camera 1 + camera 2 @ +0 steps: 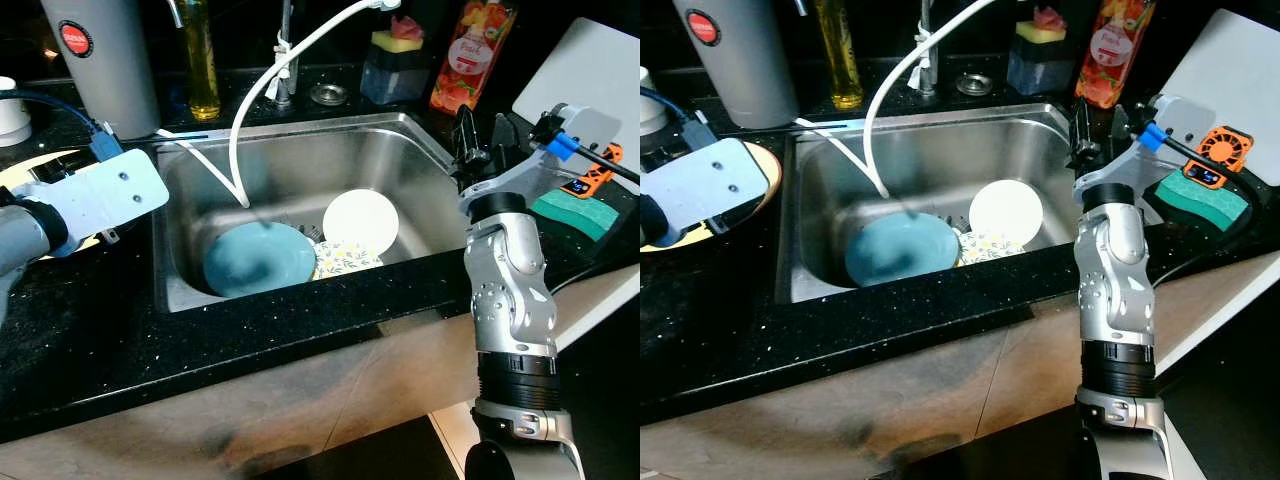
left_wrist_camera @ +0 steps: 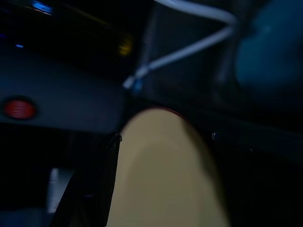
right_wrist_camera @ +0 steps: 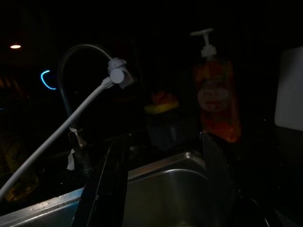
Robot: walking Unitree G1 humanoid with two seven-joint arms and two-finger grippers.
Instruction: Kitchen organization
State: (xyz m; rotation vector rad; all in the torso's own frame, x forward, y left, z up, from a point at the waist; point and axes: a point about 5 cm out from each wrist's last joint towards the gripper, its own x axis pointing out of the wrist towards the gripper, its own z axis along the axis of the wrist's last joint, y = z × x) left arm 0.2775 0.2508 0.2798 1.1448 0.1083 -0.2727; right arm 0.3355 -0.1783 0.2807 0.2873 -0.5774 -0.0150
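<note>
Black countertop edge (image 1: pixel 250 340) up front, and from the left: left gripper (image 2: pixel 102 189) over a yellow plate (image 2: pixel 165 175) beside the sink (image 1: pixel 300 160), finger spread impossible to tell, then teal plate (image 1: pixel 258 258) and white bowl (image 1: pixel 361 219) in the basin, right gripper (image 3: pixel 163 184) spread wide above the sink's right rim.

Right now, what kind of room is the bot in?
Almost certainly a home kitchen, at the sink. A stainless sink set in a black counter holds a blue plate and a white plate, a faucet with a white hose stands behind it, and a pump bottle of soap sits by the rim.
</note>
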